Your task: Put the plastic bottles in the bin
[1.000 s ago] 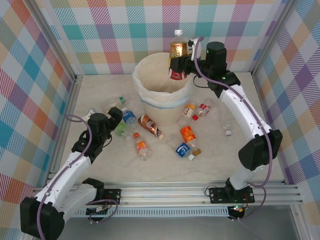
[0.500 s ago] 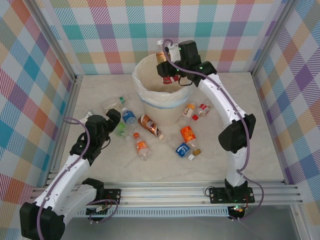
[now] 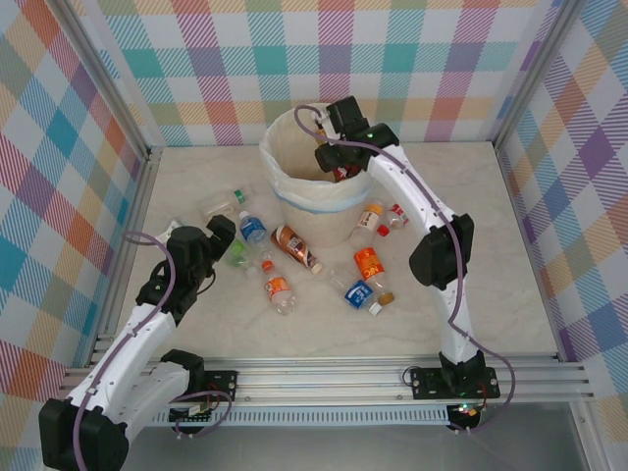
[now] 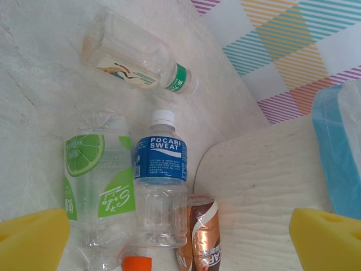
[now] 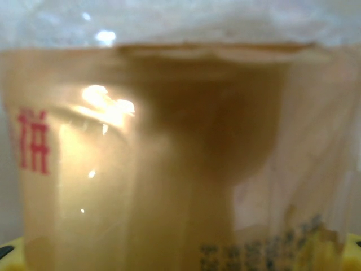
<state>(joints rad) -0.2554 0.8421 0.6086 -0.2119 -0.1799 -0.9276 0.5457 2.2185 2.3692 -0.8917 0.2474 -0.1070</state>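
Here, my tabletop (image 3: 491,255) carries the cream bin (image 3: 294,201) at the back. My right tool (image 3: 334,162) sits low in the bin's mouth, clamped on an amber bottle (image 5: 169,158). My left tool (image 3: 228,234) hangs wide open over loose plastic bottles (image 3: 368,263) lying beside the bin, a blue-labelled bottle (image 4: 161,169) just ahead of its fingers.
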